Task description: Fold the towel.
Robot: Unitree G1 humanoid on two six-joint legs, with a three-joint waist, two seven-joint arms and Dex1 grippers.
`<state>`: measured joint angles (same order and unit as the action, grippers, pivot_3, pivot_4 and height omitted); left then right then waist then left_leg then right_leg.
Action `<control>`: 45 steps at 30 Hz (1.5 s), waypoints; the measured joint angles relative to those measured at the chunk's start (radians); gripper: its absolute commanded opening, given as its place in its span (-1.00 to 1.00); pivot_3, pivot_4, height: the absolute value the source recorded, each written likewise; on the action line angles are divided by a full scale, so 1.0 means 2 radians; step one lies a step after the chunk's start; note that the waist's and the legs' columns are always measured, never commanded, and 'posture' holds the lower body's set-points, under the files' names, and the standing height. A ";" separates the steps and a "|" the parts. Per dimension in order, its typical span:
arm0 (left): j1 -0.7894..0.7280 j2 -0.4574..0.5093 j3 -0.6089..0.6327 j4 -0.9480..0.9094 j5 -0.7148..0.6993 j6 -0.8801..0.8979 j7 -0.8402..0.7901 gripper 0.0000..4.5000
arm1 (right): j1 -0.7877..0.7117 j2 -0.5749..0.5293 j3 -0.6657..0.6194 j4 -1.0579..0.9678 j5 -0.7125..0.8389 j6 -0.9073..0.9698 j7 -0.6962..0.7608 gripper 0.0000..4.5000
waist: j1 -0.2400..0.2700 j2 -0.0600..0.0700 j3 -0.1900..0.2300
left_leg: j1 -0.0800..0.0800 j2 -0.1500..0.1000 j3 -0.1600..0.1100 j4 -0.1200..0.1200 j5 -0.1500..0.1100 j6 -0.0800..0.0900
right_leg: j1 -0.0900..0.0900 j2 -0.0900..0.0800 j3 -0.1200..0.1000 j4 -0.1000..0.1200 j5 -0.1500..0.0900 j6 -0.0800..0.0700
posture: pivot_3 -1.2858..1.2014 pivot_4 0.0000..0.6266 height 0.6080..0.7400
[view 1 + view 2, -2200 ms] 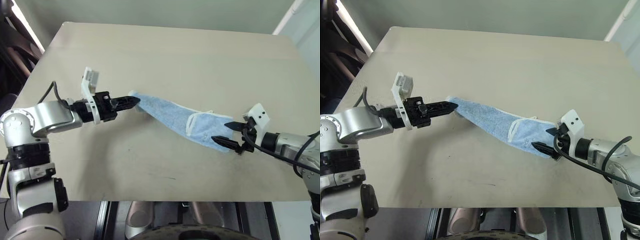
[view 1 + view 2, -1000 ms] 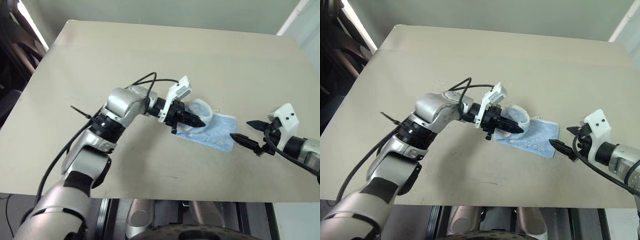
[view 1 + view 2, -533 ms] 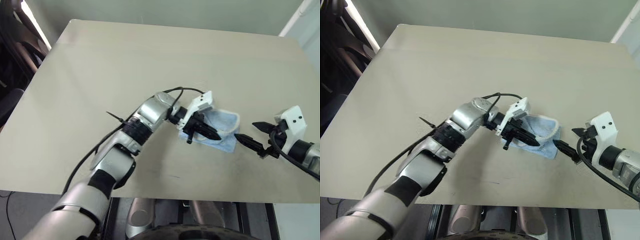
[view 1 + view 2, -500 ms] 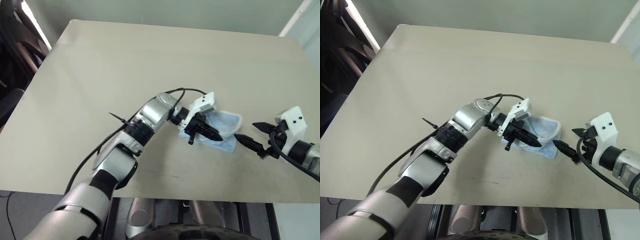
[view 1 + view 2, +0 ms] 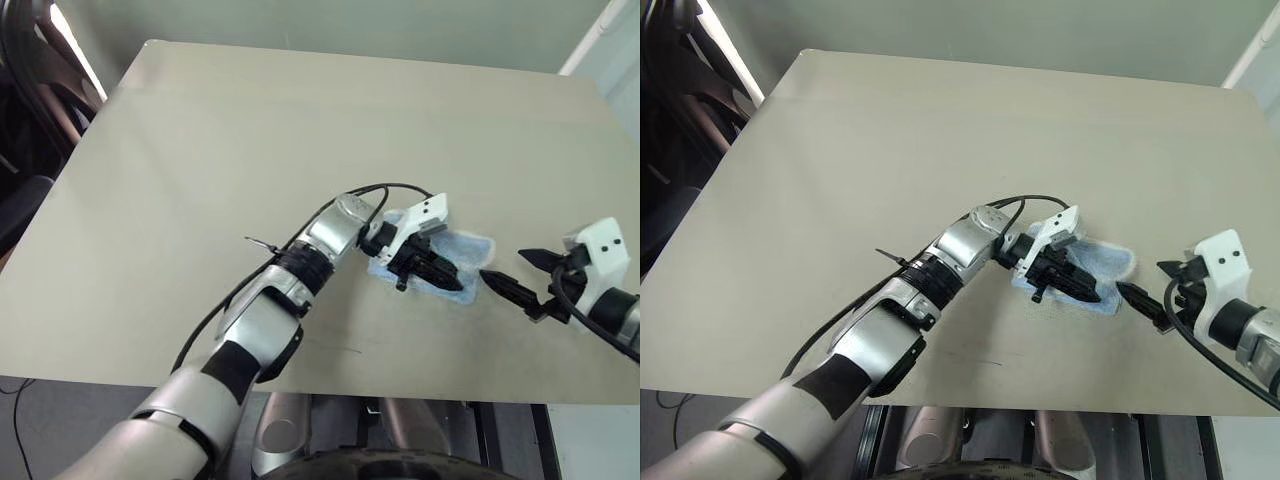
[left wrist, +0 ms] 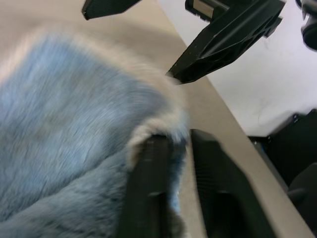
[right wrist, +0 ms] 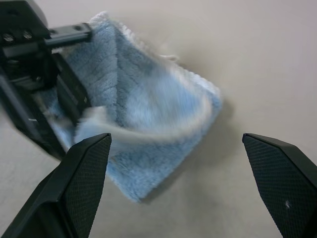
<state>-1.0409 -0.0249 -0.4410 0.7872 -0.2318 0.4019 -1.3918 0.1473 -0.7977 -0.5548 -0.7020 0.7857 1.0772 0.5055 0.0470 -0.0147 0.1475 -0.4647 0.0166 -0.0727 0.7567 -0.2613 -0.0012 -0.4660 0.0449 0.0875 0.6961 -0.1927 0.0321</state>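
The light blue towel lies doubled over in a small bundle on the tan table, right of centre. My left gripper reaches across from the left and is held above the bundle. In the left wrist view its fingers stand a little apart, with the towel's white-edged fold draped at their tips. My right gripper hovers just right of the towel, wide open and holding nothing. In the right wrist view the towel lies ahead of its spread fingers, with a loose white edge blurred across it.
The table's front edge runs close below both grippers, and its right edge lies beyond the right gripper. Dark furniture stands off the table's left side. A black cable loops over my left forearm.
My left arm swung right and down, carrying the towel's end over onto its other end. Its jaws were shut on the cloth and now stand slightly apart. The right gripper stayed open.
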 measured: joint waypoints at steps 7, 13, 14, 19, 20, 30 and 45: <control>-0.005 -0.014 0.039 0.003 -0.002 -0.001 -0.001 0.98 | -0.001 -0.001 -0.003 0.001 0.003 0.000 0.000 1.00 | 0.000 0.001 -0.001 | -0.002 0.000 0.000 0.003 -0.001 0.001 | -0.001 0.000 0.000 0.000 0.000 0.002 | 0.03 -0.52 0.36; -0.031 -0.005 0.086 -0.030 -0.033 0.036 -0.014 0.99 | -0.011 -0.005 -0.003 0.008 0.003 -0.002 0.000 1.00 | 0.000 0.002 -0.001 | -0.004 0.000 0.000 0.006 -0.002 0.002 | -0.001 0.000 0.000 0.000 0.001 0.002 | 0.03 -0.52 0.36; -0.032 -0.001 0.088 -0.040 -0.035 0.038 -0.021 0.99 | -0.015 -0.006 -0.002 0.010 0.003 -0.002 0.000 1.00 | 0.000 0.002 -0.001 | -0.004 0.000 0.000 0.006 -0.002 0.003 | -0.001 0.000 0.000 0.000 0.001 0.003 | 0.03 -0.52 0.36; -0.014 0.013 0.075 -0.064 -0.036 0.049 -0.052 0.99 | -0.028 -0.008 0.007 0.015 0.002 -0.004 0.000 1.00 | 0.000 0.002 -0.001 | -0.004 0.000 0.000 0.007 -0.003 0.003 | -0.001 -0.001 0.000 0.000 0.001 0.004 | 0.03 -0.52 0.36; -0.010 0.015 0.073 -0.068 -0.037 0.061 -0.057 0.99 | -0.029 -0.010 0.008 0.016 0.002 -0.004 0.000 1.00 | 0.001 0.002 -0.001 | -0.004 0.000 0.000 0.007 -0.003 0.003 | -0.001 -0.001 0.000 0.000 0.001 0.004 | 0.03 -0.52 0.36; 0.021 0.043 0.018 -0.116 -0.030 0.072 -0.078 0.99 | -0.025 -0.020 0.008 0.019 -0.001 -0.007 0.002 1.00 | 0.001 0.003 -0.001 | -0.004 -0.001 0.001 0.007 -0.003 0.004 | -0.001 -0.003 0.000 0.000 0.001 0.005 | 0.03 -0.52 0.36; 0.018 0.063 0.014 -0.131 -0.024 -0.026 -0.079 0.99 | -0.023 -0.060 0.011 0.038 -0.024 -0.029 0.025 1.00 | 0.001 0.004 -0.002 | -0.004 -0.004 0.002 0.007 -0.003 0.008 | -0.001 -0.008 -0.001 0.000 -0.001 0.006 | 0.03 -0.52 0.36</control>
<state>-1.0040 0.1014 -0.4121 0.5249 -0.2796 0.3503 -1.5505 0.1015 -0.9169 -0.5323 -0.6254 0.7381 1.0184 0.5548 0.0490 -0.0067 0.1432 -0.4737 0.0087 -0.0694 0.7705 -0.2680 0.0140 -0.4686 0.0285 0.0859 0.6962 -0.1942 0.0437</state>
